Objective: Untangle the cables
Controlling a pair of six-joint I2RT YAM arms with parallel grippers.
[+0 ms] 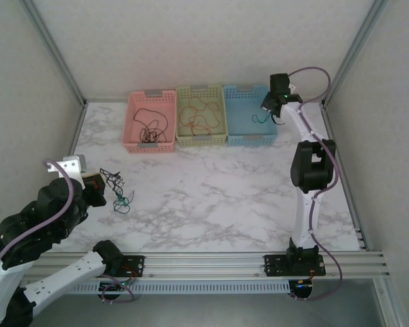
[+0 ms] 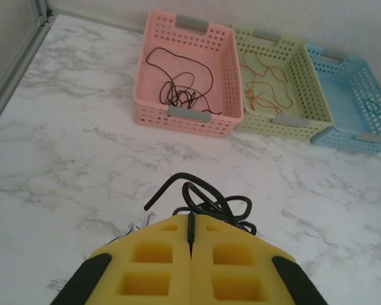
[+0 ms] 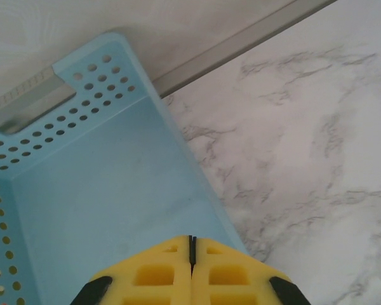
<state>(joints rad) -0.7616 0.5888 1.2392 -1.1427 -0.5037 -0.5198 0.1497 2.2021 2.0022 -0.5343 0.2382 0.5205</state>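
Note:
My left gripper (image 1: 101,185) (image 2: 191,219) is shut on a tangle of black cable (image 1: 111,178) (image 2: 219,200), whose loops stick out past the yellow fingertips just above the table. A teal-green cable (image 1: 121,203) trails from that tangle onto the marble. My right gripper (image 1: 273,109) (image 3: 191,240) hovers over the right end of the blue basket (image 1: 249,92) (image 3: 82,190), shut with nothing between its pads. A teal-green cable (image 1: 260,121) (image 2: 371,105) lies just below it inside the basket.
Three baskets stand in a row at the back. The pink basket (image 1: 133,122) (image 2: 189,113) holds a black cable (image 2: 178,89). The green basket (image 1: 201,139) (image 2: 286,119) holds a red-orange cable (image 2: 267,86). Aluminium frame posts and white walls close in both sides.

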